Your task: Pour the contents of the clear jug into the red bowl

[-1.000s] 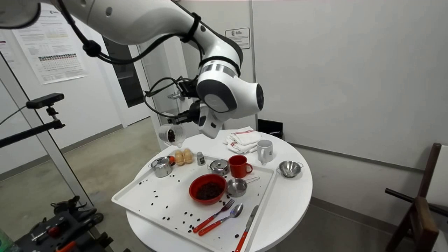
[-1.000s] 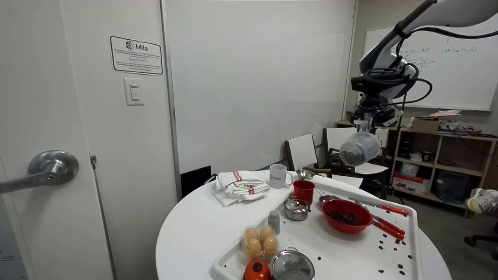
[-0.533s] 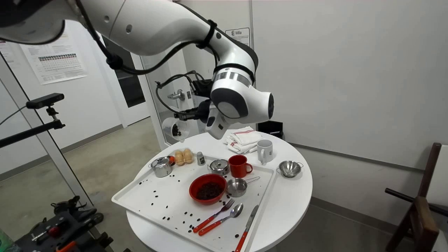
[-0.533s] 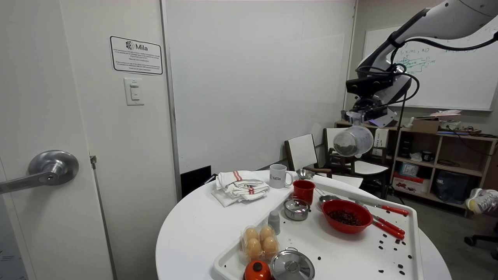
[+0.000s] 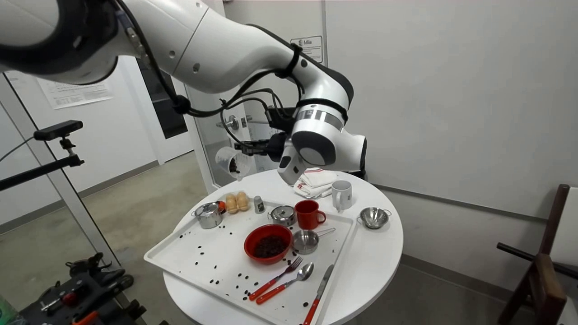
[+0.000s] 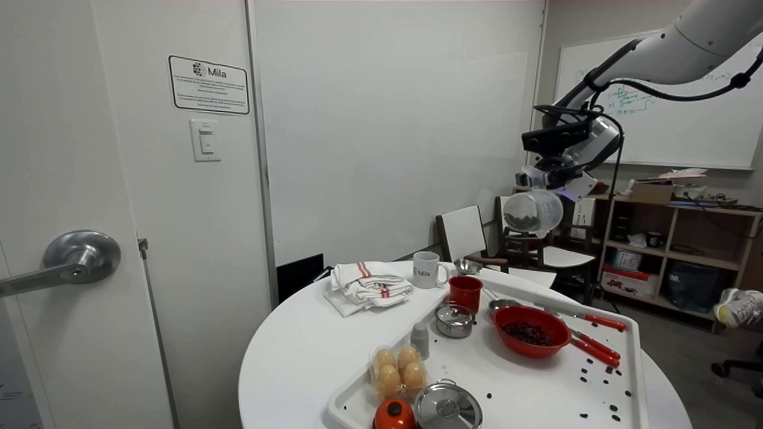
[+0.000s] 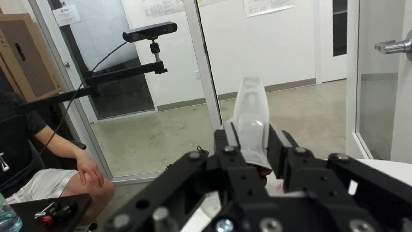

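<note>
The clear jug (image 5: pixel 224 159) is tilted on its side in the air, above and beyond the far left of the tray, with some dark beans inside. It also shows in an exterior view (image 6: pixel 545 210). My gripper (image 5: pixel 245 148) is shut on the jug's handle (image 7: pixel 252 106), which stands between the two fingers in the wrist view (image 7: pixel 250 137). The red bowl (image 5: pixel 266 260) sits upright on the tray with dark beans in it; it also shows in an exterior view (image 6: pixel 532 350). The jug is well apart from the bowl, not over it.
A white tray (image 5: pixel 180 262) on a round table bears scattered beans, eggs (image 5: pixel 237 203), a steel pot (image 5: pixel 209 216), a lidded pot (image 5: pixel 283 215), a red mug (image 5: pixel 308 215), a steel pan (image 5: pixel 305 242) and red-handled cutlery (image 5: pixel 271 294). Towels (image 6: pixel 366 286) and a white mug (image 6: pixel 425 271) stand behind.
The jug and gripper have risen slightly, moving right in an exterior view where the arm enters from the left, and left where it enters from the right. The jug stays tilted and gripped; the bowl has not moved.
</note>
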Robot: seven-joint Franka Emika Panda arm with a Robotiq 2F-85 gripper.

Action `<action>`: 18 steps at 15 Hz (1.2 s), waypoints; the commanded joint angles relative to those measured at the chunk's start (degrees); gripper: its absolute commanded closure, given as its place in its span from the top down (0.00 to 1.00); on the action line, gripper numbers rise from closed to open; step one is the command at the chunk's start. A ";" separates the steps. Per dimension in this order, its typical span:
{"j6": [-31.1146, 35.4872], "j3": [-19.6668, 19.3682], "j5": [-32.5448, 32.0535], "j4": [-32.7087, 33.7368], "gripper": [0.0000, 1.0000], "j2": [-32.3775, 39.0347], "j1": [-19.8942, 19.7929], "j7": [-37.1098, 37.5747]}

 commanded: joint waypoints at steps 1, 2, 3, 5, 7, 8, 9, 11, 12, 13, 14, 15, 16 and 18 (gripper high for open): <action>-4.96 0.25 2.65 3.28 0.10 3.08 -2.46 0.38; -5.38 0.16 3.11 3.27 0.10 3.36 -2.81 0.29; -5.85 0.09 3.52 3.34 0.10 3.65 -3.13 0.33; -6.66 0.00 4.18 3.52 0.10 4.12 -3.62 0.37; -7.06 -0.06 4.64 3.62 0.10 4.46 -3.81 0.36; -7.15 -0.06 4.88 3.61 0.10 4.57 -3.86 0.43; -7.15 -0.05 5.02 3.58 0.10 4.63 -3.78 0.42; -6.87 -0.13 5.14 3.44 0.10 4.63 -3.48 0.41; -7.13 -0.11 4.90 3.55 0.10 4.70 -3.38 0.38; -7.73 0.03 4.78 3.76 0.10 4.86 -3.42 0.58; -8.42 0.17 4.68 4.01 0.10 5.08 -3.44 0.72; -8.93 0.22 4.73 4.14 0.10 5.23 -3.40 0.78; -9.18 0.21 4.84 4.29 0.10 5.43 -3.29 0.92; -9.76 0.25 4.92 4.75 0.10 5.88 -3.16 1.12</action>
